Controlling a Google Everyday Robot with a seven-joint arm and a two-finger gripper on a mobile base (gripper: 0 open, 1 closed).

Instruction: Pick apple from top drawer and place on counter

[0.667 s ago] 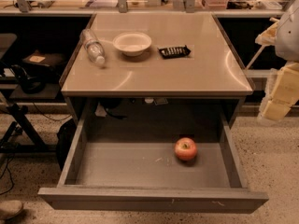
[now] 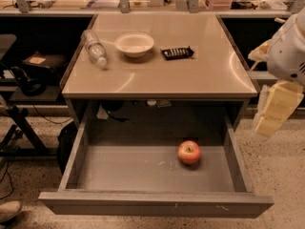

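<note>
Beige-tan and glossy, the counter (image 2: 181, 78) fills the middle of our view. Under its front edge the top drawer (image 2: 128, 171) stands pulled out, its grey floor open to us. Our gripper (image 2: 273, 112) hangs outside the counter's right edge, just past the front right corner and somewhat above tabletop level, so it is over the room's floor and not over the drawer. It is spread wide, and we see nothing in it. The apple (image 2: 189, 152) sits on the drawer floor, right of centre, on the side below the front right corner and apart from the walls. From the gripper it lies toward the counter's left edge and lower down. We judge the reach must cross the drawer's right wall and then descend.
</note>
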